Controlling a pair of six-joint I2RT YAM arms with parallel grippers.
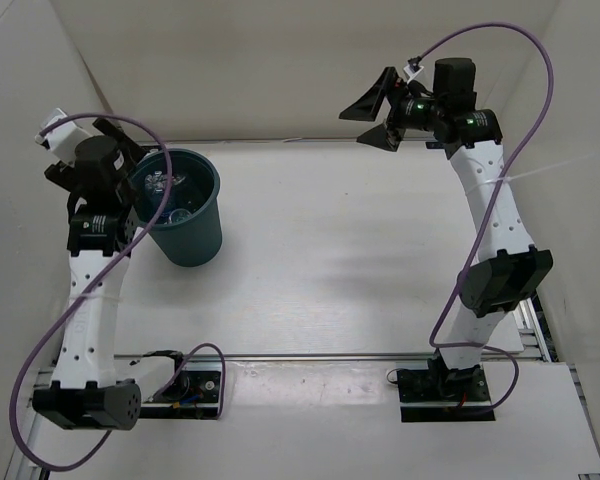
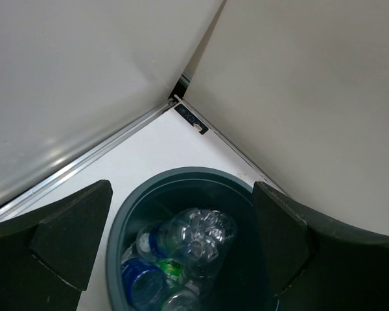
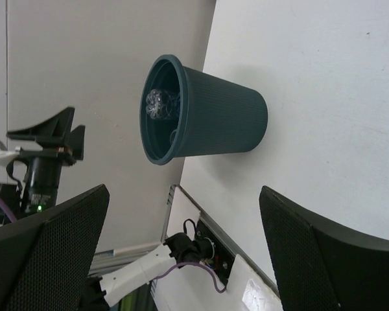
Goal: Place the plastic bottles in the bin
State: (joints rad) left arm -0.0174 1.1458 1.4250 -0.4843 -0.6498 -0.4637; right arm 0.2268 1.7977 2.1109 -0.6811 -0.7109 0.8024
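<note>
The bin (image 1: pixel 198 238) stands at the table's back left, a dark teal bucket. Several plastic bottles (image 2: pixel 204 233) lie inside it: a crumpled clear one on top, one with a blue label (image 2: pixel 139 278) and a bit of bright green (image 2: pixel 170 265) beneath. My left gripper (image 1: pixel 138 185) hangs over the bin's left rim, looking down into it. The left gripper (image 2: pixel 181 194) is open and holds nothing. My right gripper (image 1: pixel 375 118) is raised at the back right, far from the bin (image 3: pixel 220 123), open and empty (image 3: pixel 183 194). Clear bottles (image 3: pixel 161 103) glint in the bin's mouth.
White enclosure walls close in the table on the left, back and right; the bin sits near the back-left corner (image 2: pixel 181 97). A metal rail (image 1: pixel 310 355) runs along the near edge by the arm bases. Purple cables (image 1: pixel 40 350) loop off both arms.
</note>
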